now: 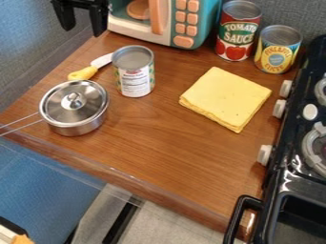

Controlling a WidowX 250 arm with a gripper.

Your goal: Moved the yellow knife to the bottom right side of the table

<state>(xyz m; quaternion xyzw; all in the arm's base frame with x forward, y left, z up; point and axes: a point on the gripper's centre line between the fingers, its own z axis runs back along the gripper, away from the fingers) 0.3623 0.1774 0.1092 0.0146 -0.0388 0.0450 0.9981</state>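
Observation:
My black gripper [83,27] hangs at the upper left, open, its two fingers apart with nothing between them. Below it, the yellow knife [83,73] lies on the left part of the brown table [159,143]. Its yellow handle points toward the lower left, and its pale blade runs up and right to a can, which hides the tip. The knife and gripper are apart.
A silver lidded pot [75,107] stands just below the knife, and the can [134,76] beside its blade. A folded yellow cloth [226,97] lies right of centre. Toy microwave [185,24] and two cans [239,31] line the back; a black stove [296,162] borders the right.

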